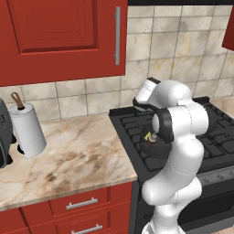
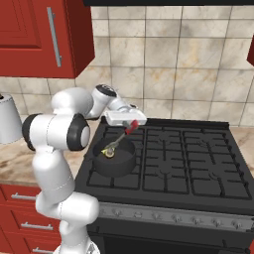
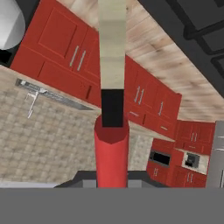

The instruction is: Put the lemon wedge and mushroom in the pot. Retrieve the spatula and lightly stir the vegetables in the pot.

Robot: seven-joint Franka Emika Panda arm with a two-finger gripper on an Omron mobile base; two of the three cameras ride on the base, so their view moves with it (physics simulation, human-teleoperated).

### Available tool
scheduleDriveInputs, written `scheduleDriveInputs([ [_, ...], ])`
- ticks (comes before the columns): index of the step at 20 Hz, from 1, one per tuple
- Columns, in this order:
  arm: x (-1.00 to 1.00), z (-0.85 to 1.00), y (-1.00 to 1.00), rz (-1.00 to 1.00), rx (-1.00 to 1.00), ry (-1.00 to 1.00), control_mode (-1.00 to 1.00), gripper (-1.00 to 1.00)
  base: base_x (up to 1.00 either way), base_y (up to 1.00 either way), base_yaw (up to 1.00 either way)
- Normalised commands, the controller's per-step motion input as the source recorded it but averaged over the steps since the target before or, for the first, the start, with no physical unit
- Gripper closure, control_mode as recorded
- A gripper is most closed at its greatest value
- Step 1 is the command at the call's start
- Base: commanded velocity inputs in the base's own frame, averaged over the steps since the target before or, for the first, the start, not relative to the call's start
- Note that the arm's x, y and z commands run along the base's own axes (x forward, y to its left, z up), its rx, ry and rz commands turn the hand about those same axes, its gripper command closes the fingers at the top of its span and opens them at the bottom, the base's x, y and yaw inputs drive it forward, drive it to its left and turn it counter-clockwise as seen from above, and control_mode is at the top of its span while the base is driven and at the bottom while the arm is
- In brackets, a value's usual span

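Observation:
The dark grey pot (image 2: pixel 117 167) sits on the front left burner of the stove; in the left base view the pot (image 1: pixel 153 150) is partly hidden behind my arm. Inside it lie the yellow-green lemon wedge (image 2: pixel 105 150) and the brown-capped mushroom (image 2: pixel 109 155), close together. My gripper (image 2: pixel 131 124) hangs above the pot's far rim, shut on the red handle of the spatula (image 2: pixel 121 138). The spatula slants down so its grey head reaches in among the vegetables. In the hand view the red handle of the spatula (image 3: pixel 111 151) rises from between my fingers.
The black stove (image 2: pixel 191 161) stretches right of the pot with bare burners. On the marble counter (image 1: pixel 77 151) to the left stand a paper towel roll (image 1: pixel 27 130) and a dark appliance (image 1: pixel 3 137). Red cabinets (image 1: pixel 59 36) hang overhead.

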Motion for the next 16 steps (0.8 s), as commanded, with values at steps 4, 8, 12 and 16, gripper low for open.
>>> scheduleDriveInputs([
  [4,0.00,-0.15,0.14,0.00,-0.06,0.08,-1.00,1.00,0.00,0.00,0.00],
  [8,-0.22,0.00,0.33,0.03,-0.03,0.02,-1.00,1.00,0.00,0.00,0.00],
  [12,-0.14,0.00,0.03,0.05,-0.01,0.01,-1.00,1.00,0.00,0.00,0.00],
  [16,0.16,0.01,0.00,0.01,-0.02,-0.04,-1.00,1.00,0.00,0.00,0.00],
])
